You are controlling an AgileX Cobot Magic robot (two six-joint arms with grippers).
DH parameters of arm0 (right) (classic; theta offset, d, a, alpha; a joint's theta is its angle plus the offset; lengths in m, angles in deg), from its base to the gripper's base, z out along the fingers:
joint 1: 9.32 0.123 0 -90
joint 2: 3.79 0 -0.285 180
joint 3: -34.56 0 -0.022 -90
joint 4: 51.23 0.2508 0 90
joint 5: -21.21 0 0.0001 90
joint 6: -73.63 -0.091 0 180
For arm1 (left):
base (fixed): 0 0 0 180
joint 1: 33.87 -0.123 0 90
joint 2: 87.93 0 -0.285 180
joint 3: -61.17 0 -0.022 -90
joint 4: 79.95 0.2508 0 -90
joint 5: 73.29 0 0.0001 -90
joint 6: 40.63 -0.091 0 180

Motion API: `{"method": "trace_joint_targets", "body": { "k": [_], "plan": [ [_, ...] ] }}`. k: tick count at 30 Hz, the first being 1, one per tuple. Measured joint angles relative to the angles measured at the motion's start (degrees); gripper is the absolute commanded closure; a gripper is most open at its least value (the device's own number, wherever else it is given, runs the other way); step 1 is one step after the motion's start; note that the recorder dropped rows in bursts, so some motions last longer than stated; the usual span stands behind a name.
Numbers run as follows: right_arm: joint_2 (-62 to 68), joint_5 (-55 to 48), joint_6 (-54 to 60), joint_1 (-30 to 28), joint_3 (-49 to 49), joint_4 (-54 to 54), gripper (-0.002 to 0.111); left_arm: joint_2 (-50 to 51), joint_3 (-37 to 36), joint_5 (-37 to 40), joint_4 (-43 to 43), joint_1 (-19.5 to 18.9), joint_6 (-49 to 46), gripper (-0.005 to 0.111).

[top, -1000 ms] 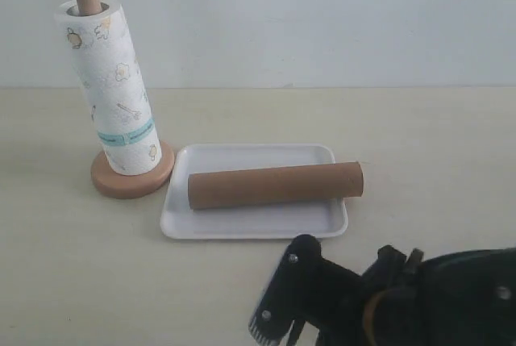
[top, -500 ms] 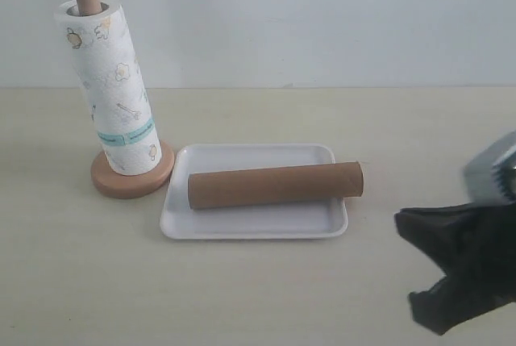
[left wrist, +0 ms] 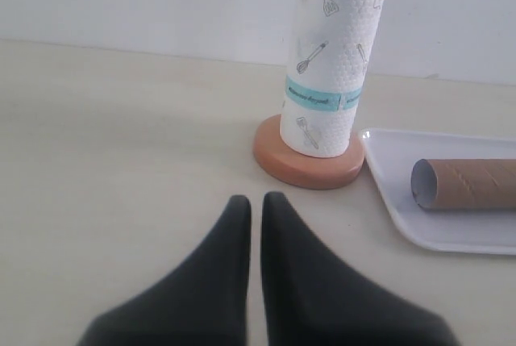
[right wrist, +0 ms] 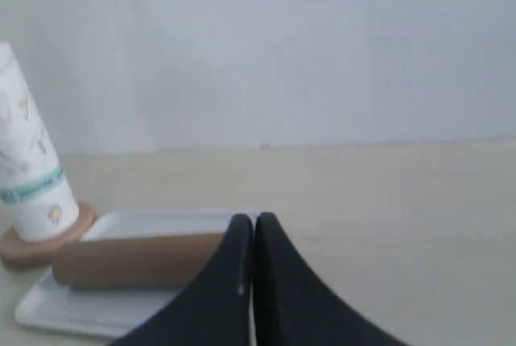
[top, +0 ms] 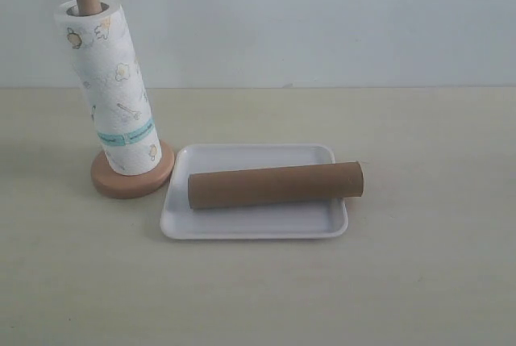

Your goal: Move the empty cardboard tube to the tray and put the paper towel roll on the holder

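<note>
the left fingers [left wrist: 234, 233] and right fingers [right wrist: 234, 249], both clenched on nothing, hang low over the surface [top: 419, 265], well short of the goods. the empty cardboard tube [top: 276, 185] lies lengthwise in the tray [top: 250, 229] mid-surface, one end poking past the rim. the paper towel roll [top: 113, 96] sits upright on the holder [top: 133, 181], just beside the tray toward the left edge. both jobs look done; best to keep clear, nudging neither tube nor roll.

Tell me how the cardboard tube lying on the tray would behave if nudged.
The empty cardboard tube is a hollow cylinder on its side, so it would probably roll. One end overhangs the tray, so it might slide off. It is likely light.
</note>
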Motion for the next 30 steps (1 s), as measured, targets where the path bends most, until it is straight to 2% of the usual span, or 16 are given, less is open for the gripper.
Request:
{"method": "trace_joint_targets", "body": {
  "k": [9, 22, 24, 26, 27, 28, 30],
  "plan": [
    [-9.17, 1.19, -5.07, -8.12, 0.00, 0.03, 0.108, 0.00, 0.00, 0.00, 0.00, 0.00, 0.00, 0.103],
    [-9.64, 1.05, -15.58, -8.80, 0.00, 0.27, 0.108, 0.00, 0.00, 0.00, 0.00, 0.00, 0.00, 0.103],
    [-11.47, -0.79, -11.96, -8.80, 0.00, 5.01, 0.108, 0.00, 0.00, 0.00, 0.00, 0.00, 0.00, 0.103],
    [-13.86, -5.74, 0.28, -8.80, 0.00, 18.91, 0.108, 0.00, 0.00, 0.00, 0.00, 0.00, 0.00, 0.103],
    [-14.48, -10.24, 12.91, -8.80, 0.00, 30.18, 0.108, 0.00, 0.00, 0.00, 0.00, 0.00, 0.00, 0.103],
    [-14.62, -13.70, 23.07, -8.80, 0.00, 36.74, 0.108, 0.00, 0.00, 0.00, 0.00, 0.00, 0.00, 0.103],
    [-14.61, -18.62, 36.16, -8.92, -0.26, 44.48, 0.108, 0.00, 0.00, 0.00, 0.00, 0.00, 0.00, 0.103]
  ]
}}
